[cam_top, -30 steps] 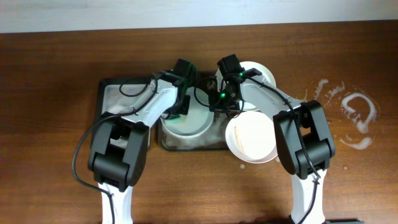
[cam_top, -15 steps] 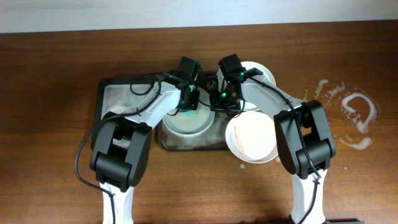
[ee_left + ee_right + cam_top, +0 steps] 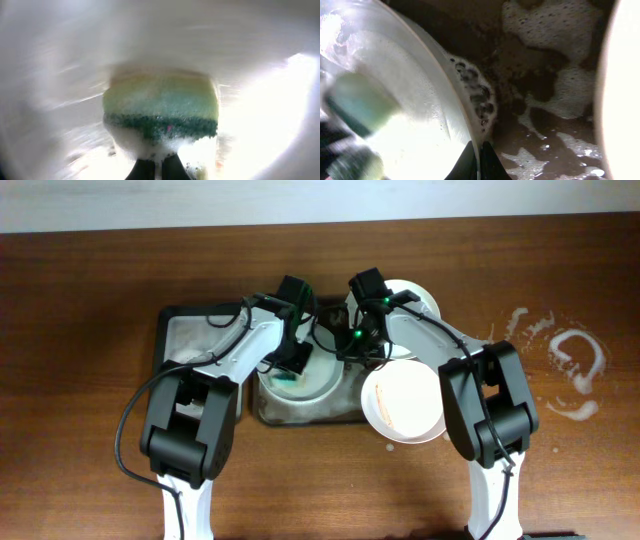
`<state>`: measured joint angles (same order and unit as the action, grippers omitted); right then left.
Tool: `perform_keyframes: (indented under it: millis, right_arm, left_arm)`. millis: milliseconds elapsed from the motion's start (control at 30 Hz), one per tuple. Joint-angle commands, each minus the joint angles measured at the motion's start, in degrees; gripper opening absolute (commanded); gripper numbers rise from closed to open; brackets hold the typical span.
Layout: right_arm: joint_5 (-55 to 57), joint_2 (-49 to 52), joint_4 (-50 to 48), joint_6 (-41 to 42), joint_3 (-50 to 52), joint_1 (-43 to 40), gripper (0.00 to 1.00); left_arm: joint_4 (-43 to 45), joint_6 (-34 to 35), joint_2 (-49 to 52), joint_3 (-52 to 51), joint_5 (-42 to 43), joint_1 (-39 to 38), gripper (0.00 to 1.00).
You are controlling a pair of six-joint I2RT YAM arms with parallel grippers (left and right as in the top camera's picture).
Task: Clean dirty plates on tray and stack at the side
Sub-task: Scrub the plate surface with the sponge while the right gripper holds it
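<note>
1. Since half a second ago, your left gripper (image 3: pixel 291 366) has slid back from the far side of the soapy plate (image 3: pixel 318 380) toward the near edge of the table. The right gripper (image 3: pixel 477 162) has kept its place.
2. Your left jaws are clamped on the green sponge (image 3: pixel 161 107). In the left wrist view, its yellow face is pressed against the white plate surface, with foam gathered around the fingertips. That view is blurred, so you can make out little else.
3. Your right jaws are pinched together on the rim of the soapy plate. In the right wrist view, the rim runs straight up between the two fingertips.
4. The soapy plate lies in the left part of the right-hand tray (image 3: pixel 172 330), which sits mid-table, nearer the far edge. White foam streaks the tray floor, and bubbles cling beside the plate's rim.
5. A smeared plate (image 3: pixel 403 402) lies at the tray's near right corner, overlapping its rim and reaching toward the near edge of the table. It has a thin orange-brown mark on its left part.
6. A third plate (image 3: pixel 418 293) sits at the tray's far right corner, partly hidden under your right arm.
7. A foam smear (image 3: pixel 570 365) marks the bare table toward the right edge, well apart from the tray.
</note>
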<state>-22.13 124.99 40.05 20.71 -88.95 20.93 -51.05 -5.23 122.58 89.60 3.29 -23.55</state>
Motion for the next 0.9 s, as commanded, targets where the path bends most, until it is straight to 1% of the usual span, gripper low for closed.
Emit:
perform_keyframes:
  millis: [0,67,100,133,167,200,233,300,333,367,433,633,733,867]
  right_arm:
    - [0.24,0.96,-0.11,-0.33,0.66,-0.13,0.04]
    - [0.24,0.96,-0.24,-0.33,0.66,-0.13,0.04]
    - [0.24,0.96,-0.28,-0.33,0.66,-0.13,0.04]
    - [0.24,0.96,-0.28,-0.33,0.66,-0.13,0.04]
    - [0.24,0.96,-0.26,-0.33,0.66,-0.13,0.04]
    - [0.24,0.96,-0.26,-0.33,0.66,-0.13,0.04]
    - [0.24,0.96,-0.26,-0.33,0.66,-0.13,0.04]
    - [0.24,0.96,-0.26,-0.33,0.66,-0.13,0.04]
    - [0.24,0.96,-0.24,-0.33,0.66,-0.13,0.04]
    - [0.24,0.96,-0.26,-0.33,0.66,-0.13,0.04]
    - [0.24,0.96,-0.24,-0.33,0.66,-0.13,0.04]
    - [0.22,0.96,-0.24,-0.33,0.66,-0.13,0.04]
    - [0.22,0.96,-0.24,-0.33,0.66,-0.13,0.04]
    - [0.20,0.96,-0.24,-0.33,0.66,-0.13,0.04]
  left_arm:
    - [0.28,-11.63,3.56,-2.16,18.62,-1.11,0.01]
    - [1.33,-11.54,3.56,-2.16,18.56,-1.11,0.01]
    - [2.67,-9.66,3.56,-2.16,17.53,-1.11,0.01]
    - [4.48,-4.87,3.56,-2.16,13.77,-1.09,0.01]
    - [6.69,2.73,3.56,-2.16,6.27,-1.05,0.01]
    - [7.85,6.71,3.56,-2.16,1.44,-1.05,0.01]
    - [8.66,9.07,3.56,-2.16,-1.84,-1.05,0.01]
    - [10.34,15.37,3.56,-2.16,-10.95,-1.05,0.01]
    - [10.32,18.01,3.56,-2.16,-13.86,-1.05,0.01]
    - [9.40,22.40,3.56,-2.16,-17.22,-1.05,0.01]
    - [7.39,26.88,3.56,-2.16,-19.85,-1.05,0.01]
    - [0.66,27.08,3.56,-1.75,-20.39,-1.05,0.01]
    - [-1.46,27.10,3.56,-1.09,-26.71,-1.05,0.01]
    - [-1.62,27.10,3.56,-0.92,-30.62,-1.05,0.01]
